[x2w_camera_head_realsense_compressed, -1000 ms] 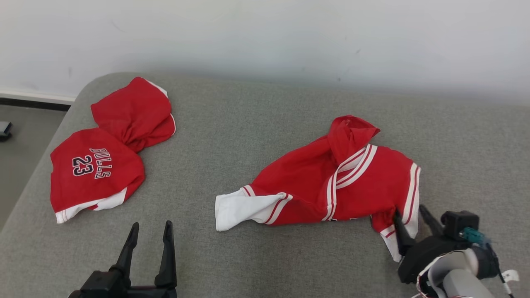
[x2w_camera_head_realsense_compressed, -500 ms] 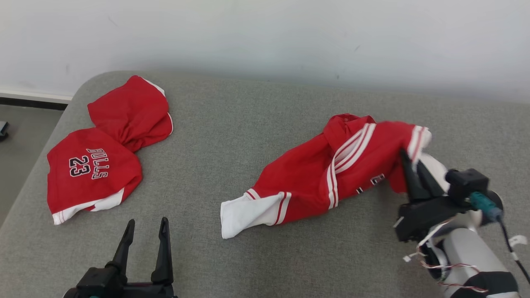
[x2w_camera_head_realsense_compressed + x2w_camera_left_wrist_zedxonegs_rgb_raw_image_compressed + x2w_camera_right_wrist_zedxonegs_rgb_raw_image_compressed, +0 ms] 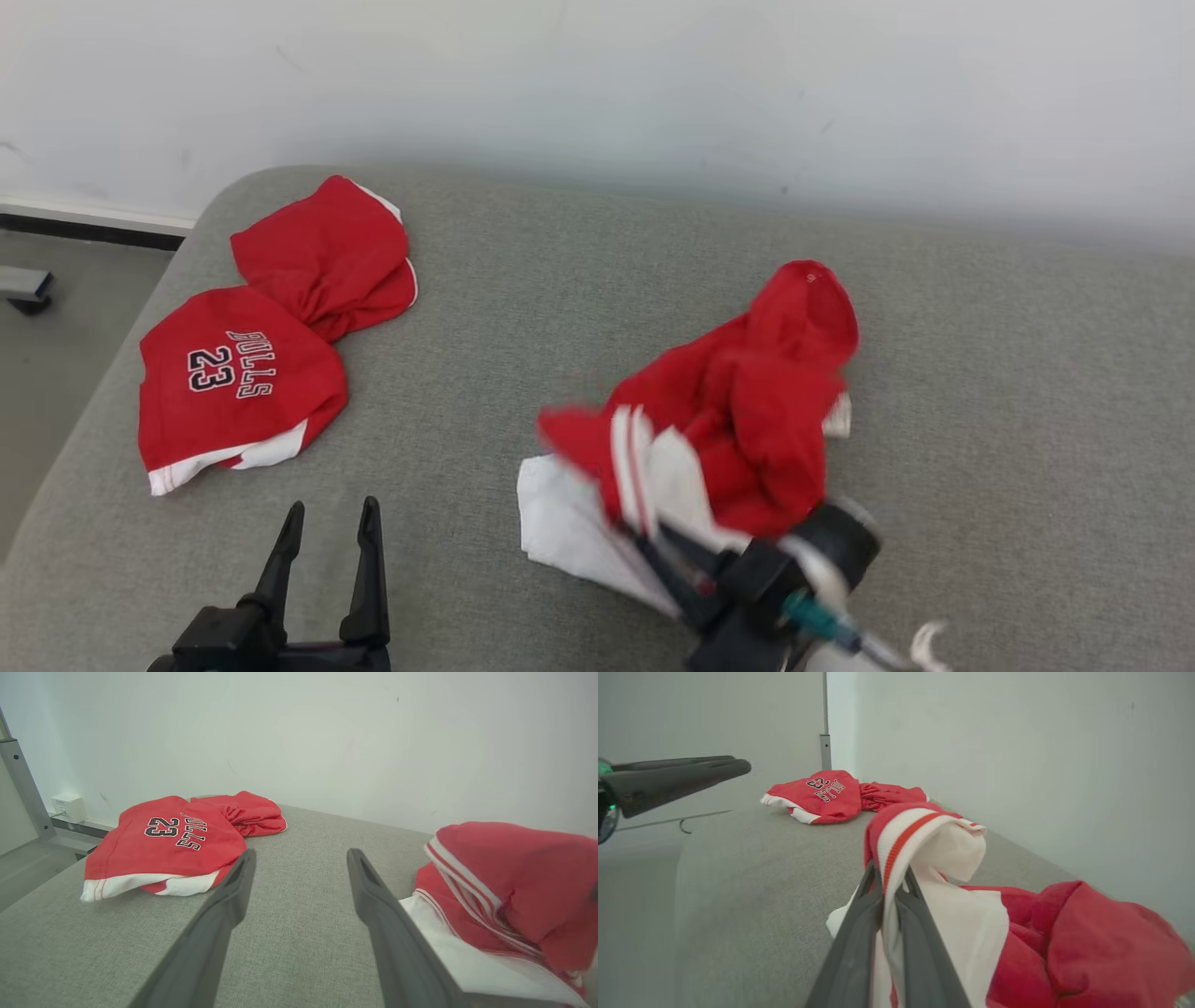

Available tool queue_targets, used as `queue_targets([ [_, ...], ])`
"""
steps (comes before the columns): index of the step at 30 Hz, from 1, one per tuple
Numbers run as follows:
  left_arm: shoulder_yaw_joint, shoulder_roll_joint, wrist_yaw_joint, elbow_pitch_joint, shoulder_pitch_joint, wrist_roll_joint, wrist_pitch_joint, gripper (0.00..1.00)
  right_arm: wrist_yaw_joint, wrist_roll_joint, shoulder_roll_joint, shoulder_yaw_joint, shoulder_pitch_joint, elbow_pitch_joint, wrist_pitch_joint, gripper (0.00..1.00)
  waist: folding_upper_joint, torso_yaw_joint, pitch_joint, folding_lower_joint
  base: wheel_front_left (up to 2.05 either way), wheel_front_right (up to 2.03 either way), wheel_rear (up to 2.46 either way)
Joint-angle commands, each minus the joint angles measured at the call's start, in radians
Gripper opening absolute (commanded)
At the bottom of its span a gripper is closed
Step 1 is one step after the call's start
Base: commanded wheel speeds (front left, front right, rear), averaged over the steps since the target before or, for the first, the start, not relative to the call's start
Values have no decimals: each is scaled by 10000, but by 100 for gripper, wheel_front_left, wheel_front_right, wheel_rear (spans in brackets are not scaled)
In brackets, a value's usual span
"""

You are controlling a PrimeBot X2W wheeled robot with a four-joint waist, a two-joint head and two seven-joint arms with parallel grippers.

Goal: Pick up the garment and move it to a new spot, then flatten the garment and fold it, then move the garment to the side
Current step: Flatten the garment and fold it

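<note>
The garment [image 3: 747,420] is a red jersey with white and red striped trim, bunched in a heap right of centre on the grey padded surface [image 3: 560,280]. My right gripper [image 3: 653,543] is at the heap's near edge, shut on the striped white hem, which it holds raised above the surface. In the right wrist view the hem [image 3: 924,835] drapes over the closed right gripper [image 3: 888,877], with red cloth [image 3: 1087,942] piled to its right. My left gripper [image 3: 331,518] stands open and empty at the lower left. Seen from the left wrist, the left gripper [image 3: 301,856] has the garment [image 3: 509,877] to its right.
A second red jersey [image 3: 243,383] printed "BULLS 23" lies crumpled at the far left, near the surface's rounded corner. The floor [image 3: 56,308] drops off to the left. A pale wall [image 3: 597,84] closes the far side. Bare grey surface lies between the two jerseys.
My right gripper closed on the jersey's hem corner, lifted it and carried it left, folding the cloth over itself into a heap. The left gripper stayed put. The camera shifted slightly.
</note>
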Motion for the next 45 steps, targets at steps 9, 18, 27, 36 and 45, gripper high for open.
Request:
queue_targets([
  [9, 36, -3, 3, 17, 203, -67, -30, 100, -22, 694, 752, 1508, 135, 1479, -53, 100, 0, 325, -130, 0, 0, 0, 0],
  [18, 239, -3, -11, -36, 298, 2, -30, 100, -22, 903, 279, -377, 377, 215, -52, 100, 0, -91, -232, 0, 0, 0, 0],
  [27, 285, 0, 106, -229, 446, 69, -30, 100, -22, 443, -58, -3583, 1651, -1380, -52, 100, 0, -608, -304, 0, 0, 0, 0],
  [36, 419, 0, 92, -324, 469, 196, -30, 100, -22, 94, 381, -6013, 3391, -2353, -32, 100, 0, -907, -316, 0, 0, 0, 0],
  [45, 526, -2, 74, -370, 438, 366, -32, 100, -22, -114, 780, -6454, 3854, -2607, -32, 100, 0, -1236, -220, 0, 0, 0, 0],
])
